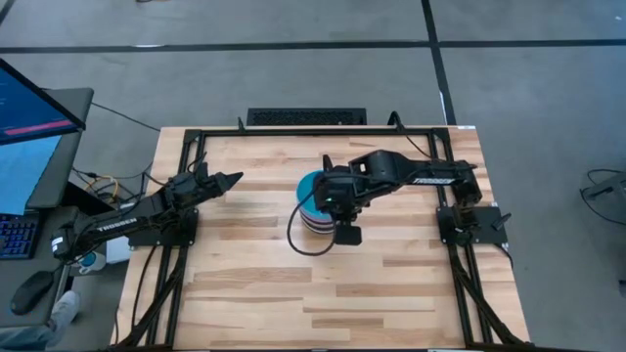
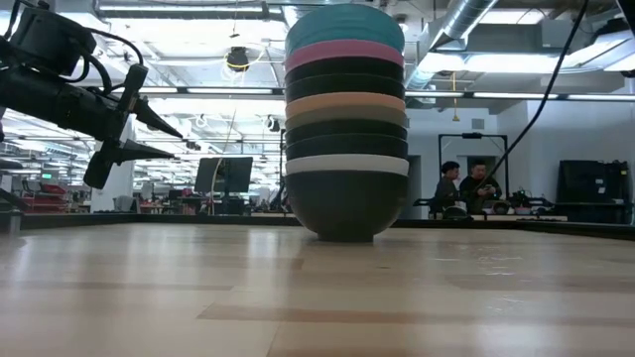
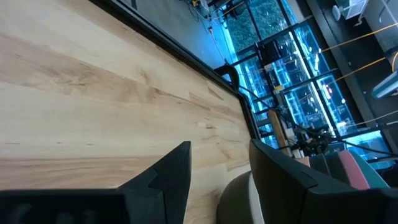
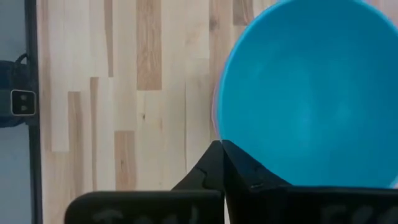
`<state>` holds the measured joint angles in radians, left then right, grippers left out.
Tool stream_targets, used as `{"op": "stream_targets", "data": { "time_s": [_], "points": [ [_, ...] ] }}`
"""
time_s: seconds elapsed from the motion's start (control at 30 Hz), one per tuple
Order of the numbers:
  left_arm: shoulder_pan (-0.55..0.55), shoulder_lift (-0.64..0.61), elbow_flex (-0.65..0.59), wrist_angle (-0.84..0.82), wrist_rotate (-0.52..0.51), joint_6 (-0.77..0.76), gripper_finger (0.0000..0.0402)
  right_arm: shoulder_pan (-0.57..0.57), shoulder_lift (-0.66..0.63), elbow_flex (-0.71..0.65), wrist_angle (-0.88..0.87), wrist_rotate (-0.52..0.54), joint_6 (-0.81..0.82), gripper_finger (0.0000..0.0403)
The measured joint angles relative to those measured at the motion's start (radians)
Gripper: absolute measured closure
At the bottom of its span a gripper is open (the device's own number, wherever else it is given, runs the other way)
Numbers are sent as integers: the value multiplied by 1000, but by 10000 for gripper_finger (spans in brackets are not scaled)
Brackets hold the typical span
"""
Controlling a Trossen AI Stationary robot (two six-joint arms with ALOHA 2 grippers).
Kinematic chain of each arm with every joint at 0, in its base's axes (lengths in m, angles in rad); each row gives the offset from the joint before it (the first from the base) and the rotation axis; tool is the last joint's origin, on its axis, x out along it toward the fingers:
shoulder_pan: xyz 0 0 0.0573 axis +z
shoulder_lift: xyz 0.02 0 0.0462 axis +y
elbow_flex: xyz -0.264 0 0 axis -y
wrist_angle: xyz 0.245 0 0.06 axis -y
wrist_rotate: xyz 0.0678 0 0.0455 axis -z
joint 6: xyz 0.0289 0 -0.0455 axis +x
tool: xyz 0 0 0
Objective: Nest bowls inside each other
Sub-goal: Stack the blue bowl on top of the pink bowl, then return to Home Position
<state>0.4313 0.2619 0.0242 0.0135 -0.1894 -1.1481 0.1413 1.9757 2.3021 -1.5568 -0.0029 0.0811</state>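
Observation:
The bowls stand nested in one tall stack (image 1: 313, 205) at the table's middle, its lowest black bowl (image 2: 345, 208) resting on the wood. From the top the low view shows blue (image 2: 345, 25), pink, black, orange, dark ones and white rims. My right gripper (image 4: 221, 146) is over the stack, fingers shut, tips at the edge of the blue bowl (image 4: 311, 93). In the low view this gripper is out of the picture. My left gripper (image 2: 149, 134) hovers open to the stack's left, clear of it, above the table. My right gripper points down from above with its shut fingertips at the blue bowl's rim (image 4: 219, 127), on the stack's top. Whether the tips touch the rim, I cannot tell.
A black cable loop (image 1: 298, 240) hangs from my right gripper just beside the stack, toward the near edge. A black frame rail (image 1: 293, 130) runs along the far edge, and arm bases sit at both sides. Bare wood (image 1: 323, 293) stretches toward the near edge. People sit far behind the table (image 2: 466, 183).

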Motion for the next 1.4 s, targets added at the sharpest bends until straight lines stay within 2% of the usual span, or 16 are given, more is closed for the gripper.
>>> {"op": "stream_targets", "data": {
  "time_s": [0.27, 0.5, 0.63, 0.77, 0.87, 0.9, 1.0, 1.13, 1.2, 1.27, 1.33, 1.4],
  "points": [
    [0, 0, 0, 0, 1, 1, 249, 0, 41, -1, -15, -11, -10, 388],
    [0, 0, 0, 0, 0, 22, 249, -3, 12, 0, -2, 20, -9, 380],
    [0, 0, 0, 0, -2, 22, 249, -5, -29, 1, -12, 131, -1, 382],
    [0, 0, 0, 2, -1, 13, 249, 13, -130, 8, -17, 365, 31, 377],
    [0, 0, -8, 58, 34, -34, 249, 28, -243, 33, -12, 449, -77, 372],
    [-2, 2, -9, 126, 56, -11, 249, 29, -280, 37, -6, 447, -73, 371],
    [-23, -1, -5, 482, 112, 98, 249, 57, -374, 36, -4, 401, 191, 373],
    [-50, 0, -5, 1019, 178, 278, 249, 131, -509, 52, 106, 339, 191, 378],
    [-60, -2, -3, 1287, 198, 328, 249, 162, -600, 45, 156, 339, 200, 379],
    [-60, -3, -2, 1489, 210, 355, 249, 201, -686, 30, 133, 346, 231, 379],
    [-60, -18, 4, 1554, 237, 332, 249, 254, -749, -9, 107, 356, 289, 377],
    [-61, -58, 15, 1507, 268, 303, 249, 316, -807, -81, 151, 358, 216, 373]
  ]
}}
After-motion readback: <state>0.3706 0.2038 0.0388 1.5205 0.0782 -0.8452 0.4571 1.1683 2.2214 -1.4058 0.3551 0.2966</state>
